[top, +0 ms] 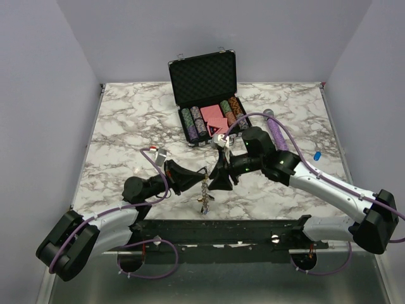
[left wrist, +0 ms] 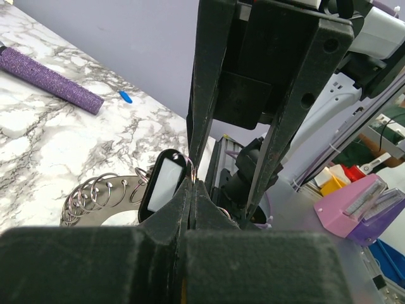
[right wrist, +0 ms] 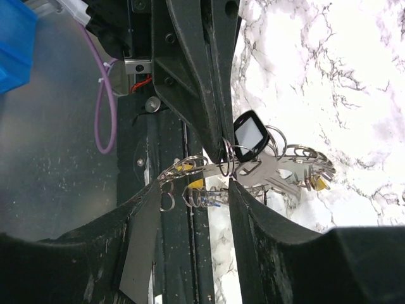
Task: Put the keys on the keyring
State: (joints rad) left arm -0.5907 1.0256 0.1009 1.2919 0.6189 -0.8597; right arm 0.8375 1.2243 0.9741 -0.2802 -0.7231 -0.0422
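Note:
The keyring (top: pixel 204 192) hangs between my two grippers near the table's front edge. It is a flat silver ring (right wrist: pixel 288 166) fringed with small split rings. My left gripper (left wrist: pixel 192 182) is shut on one small ring at its rim and holds it up. A black tag with a white window (right wrist: pixel 250 134) hangs beside that grip. My right gripper (right wrist: pixel 193 185) is open, its fingers straddling the ring's rim. Keys with yellow heads (right wrist: pixel 183 167) and a blue one (right wrist: pixel 218 202) dangle from the small rings. A loose blue key (top: pixel 317 154) lies on the table at the right.
An open black chip case (top: pixel 205 95) stands at the back centre. A purple microphone (top: pixel 276 133) lies to its right, behind my right arm. A small red and white piece (top: pixel 152 149) sits on my left arm's wrist camera. The black rail (top: pixel 221 231) runs under the ring.

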